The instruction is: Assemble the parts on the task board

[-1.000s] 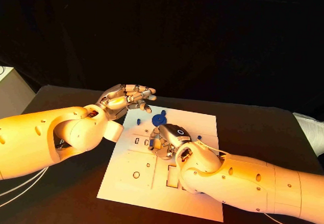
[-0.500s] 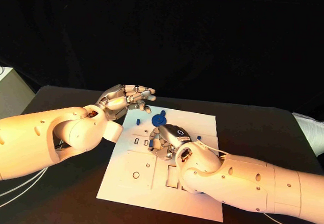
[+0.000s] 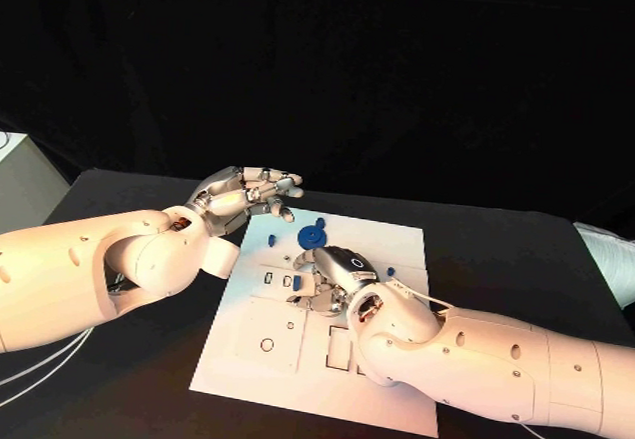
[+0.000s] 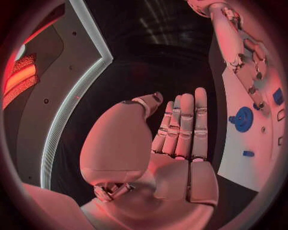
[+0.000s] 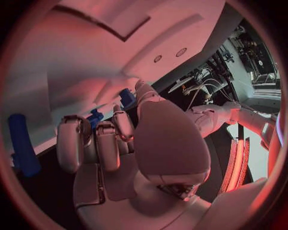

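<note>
On the black surface (image 3: 518, 242) I see my right hand (image 3: 332, 277) clenched over the white task board (image 3: 252, 356), a small blue part (image 5: 95, 118) at its fingertips, left hand (image 3: 247, 190) released.

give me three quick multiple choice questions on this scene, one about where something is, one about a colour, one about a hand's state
1. Where is the round blue gear-like part?
A. on the white task board
B. on the black table
C. in the left hand

2. What colour is the table?
A. white
B. black
C. blue

3. What state is the left hand in?
A. holding a part
B. pressing on the board
C. holding nothing, raised off the board

Answers: 1 A, the part sits on the board's far end. 2 B, a dark surface surrounds the board. 3 C, the left wrist view shows a bare palm and straight fingers.
</note>
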Controlling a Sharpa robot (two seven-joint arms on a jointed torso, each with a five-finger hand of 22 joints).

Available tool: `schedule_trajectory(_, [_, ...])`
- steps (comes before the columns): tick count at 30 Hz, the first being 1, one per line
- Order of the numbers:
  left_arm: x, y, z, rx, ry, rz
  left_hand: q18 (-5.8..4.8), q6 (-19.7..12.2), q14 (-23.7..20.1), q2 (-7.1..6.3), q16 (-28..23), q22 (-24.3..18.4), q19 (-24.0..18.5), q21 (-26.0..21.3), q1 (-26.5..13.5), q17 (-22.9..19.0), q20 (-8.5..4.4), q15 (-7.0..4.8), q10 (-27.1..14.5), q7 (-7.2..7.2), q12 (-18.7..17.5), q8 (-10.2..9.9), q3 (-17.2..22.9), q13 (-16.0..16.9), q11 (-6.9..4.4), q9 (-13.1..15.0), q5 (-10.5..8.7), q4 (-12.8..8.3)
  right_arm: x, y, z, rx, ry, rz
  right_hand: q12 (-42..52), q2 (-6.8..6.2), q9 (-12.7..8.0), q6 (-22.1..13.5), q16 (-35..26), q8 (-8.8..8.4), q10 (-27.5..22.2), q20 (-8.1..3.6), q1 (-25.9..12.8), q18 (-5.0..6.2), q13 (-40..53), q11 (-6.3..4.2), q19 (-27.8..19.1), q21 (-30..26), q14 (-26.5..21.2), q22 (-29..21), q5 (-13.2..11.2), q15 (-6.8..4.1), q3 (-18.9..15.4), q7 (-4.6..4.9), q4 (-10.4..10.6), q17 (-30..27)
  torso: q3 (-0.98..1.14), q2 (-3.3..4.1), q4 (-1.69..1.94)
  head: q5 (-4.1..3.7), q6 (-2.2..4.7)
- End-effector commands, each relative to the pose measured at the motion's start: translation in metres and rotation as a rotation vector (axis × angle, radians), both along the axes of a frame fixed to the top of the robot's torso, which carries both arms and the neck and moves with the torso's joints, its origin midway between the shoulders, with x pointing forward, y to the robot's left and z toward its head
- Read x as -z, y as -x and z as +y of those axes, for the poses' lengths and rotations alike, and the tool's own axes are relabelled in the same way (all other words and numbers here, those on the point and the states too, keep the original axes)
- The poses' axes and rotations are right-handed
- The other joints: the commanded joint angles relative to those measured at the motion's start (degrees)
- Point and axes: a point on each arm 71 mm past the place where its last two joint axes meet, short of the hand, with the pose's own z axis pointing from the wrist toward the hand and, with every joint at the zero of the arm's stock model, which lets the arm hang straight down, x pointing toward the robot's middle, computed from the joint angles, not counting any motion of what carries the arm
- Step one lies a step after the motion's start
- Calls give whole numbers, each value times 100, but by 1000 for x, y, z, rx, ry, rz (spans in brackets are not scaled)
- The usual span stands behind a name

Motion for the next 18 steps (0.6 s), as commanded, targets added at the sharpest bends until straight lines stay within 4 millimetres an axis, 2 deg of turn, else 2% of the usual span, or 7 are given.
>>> schedule_trajectory(1, [1, -4, 5, -30, -20, -9, 78, -67, -37, -3, 21, 15, -53, 40, 10, -17, -2, 7, -62, 46, 41, 9, 38, 10, -6, 6, -2, -22, -6, 6, -1, -42, -74, -8, -18, 9, -5, -46, -28, -29, -28, 44, 32, 65, -5, -3, 82, -31, 507, 638, -35, 44, -28, 10, 4, 1140, 8, -37, -20, -22, 41])
schedule_trajectory(3, [2, -8, 9, -47, -34, -10, 82, -80, -21, 11, 36, 36, -50, 83, 78, -34, -10, -8, 32, 44, 124, 16, 68, 48, -26, 13, -3, -81, -8, 8, -4, -56, -95, -5, -31, 82, -12, -52, -51, -48, -52, 50, 105, 81, -27, 1, 51, -103, 493, 590, -7, 49, -8, 15, -4, 1096, 14, -69, -28, 7, 61])
schedule_trajectory(5, [4, -11, 14, -67, -57, -10, 87, -86, 38, 18, 80, 62, -30, 137, 92, -38, -26, -38, 184, 24, 272, 23, 56, 118, -65, 21, -2, -111, -13, 8, -9, -81, -124, 0, -21, 107, -14, -46, -55, -54, -50, 52, 139, 85, -25, 2, 42, -123, 491, 578, 13, 51, 3, 15, -6, 1089, 39, -119, -47, 44, 51])
schedule_trajectory(8, [8, -15, 19, -71, -99, 4, 93, 141, 429, 51, 495, 202, 209, 435, 89, 115, -173, -222, 516, -151, 1095, 247, -102, 632, -297, 127, 11, -208, -20, 6, -22, -130, -166, 26, 4, 253, -12, 12, -49, -47, -46, 53, 242, 86, -24, -7, 42, -126, 493, 581, -6, 47, 99, 6, -19, 1102, 52, -173, -62, 76, 22])
schedule_trajectory(12, [16, -17, 24, -50, -220, 63, 85, 123, 1642, -4, 1531, 408, 493, 889, -176, 1996, -338, -369, 12, -324, 2820, 746, -144, 1902, -430, 408, 1, -46, -31, 3, -47, -141, -221, 80, 28, 351, -11, 58, -30, -42, -45, 49, 330, 81, -18, -14, 53, -106, 504, 600, -7, 41, 195, -2, -29, 1141, 69, -241, -104, 144, 3])
schedule_trajectory(15, [24, -17, 27, -31, -356, 132, 85, 59, 1917, -57, 1744, 494, 598, 1094, -344, 2463, -362, -412, -153, -365, 3432, 998, -104, 2314, -467, 574, -13, 158, -38, 1, -65, -119, -247, 103, 55, 419, -1, 141, -22, -9, -30, 40, 350, 77, -12, -30, 64, -87, 509, 617, 15, 29, 260, -20, -30, 1156, 92, -295, -143, 168, 1])
schedule_trajectory(18, [33, -16, 26, 4, -527, 188, 84, -106, 1889, -126, 1722, 502, 599, 1139, -462, 2405, -363, -378, -335, -330, 3657, 1133, -115, 2461, -435, 676, -3, 316, -47, -1, -84, -85, -273, 115, 76, 446, 5, 183, -18, 11, -12, 35, 329, 75, -1, -38, 68, -82, 511, 622, 18, 22, 280, -29, -24, 1165, 113, -335, -172, 235, -5])
